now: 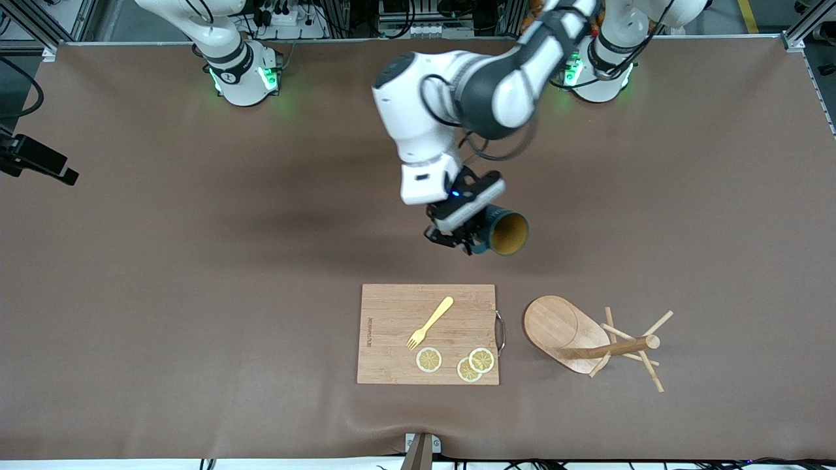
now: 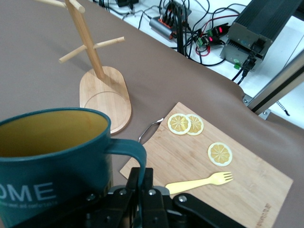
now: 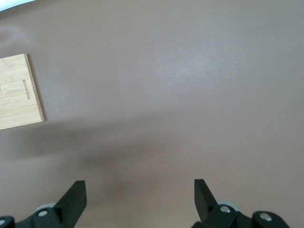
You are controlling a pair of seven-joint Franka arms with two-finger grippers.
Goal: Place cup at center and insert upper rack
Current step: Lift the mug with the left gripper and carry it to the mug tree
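Observation:
My left gripper (image 1: 467,243) is shut on the loop handle of the dark teal cup (image 1: 506,234) and holds it in the air over the bare brown mat. The cup is tipped so its yellowish inside faces the front camera. In the left wrist view the cup (image 2: 52,156) shows white lettering, and my left gripper (image 2: 148,176) pinches its handle. The wooden mug tree (image 1: 567,334) stands upright beside the cutting board, toward the left arm's end; it also shows in the left wrist view (image 2: 102,90). My right gripper (image 3: 140,194) is open and empty over bare mat.
A rectangular wooden cutting board (image 1: 392,313) lies near the table's front edge, with a yellow fork (image 1: 431,322) and three lemon slices (image 1: 428,360) on it. The board also shows in the left wrist view (image 2: 251,190) and the right wrist view (image 3: 19,92).

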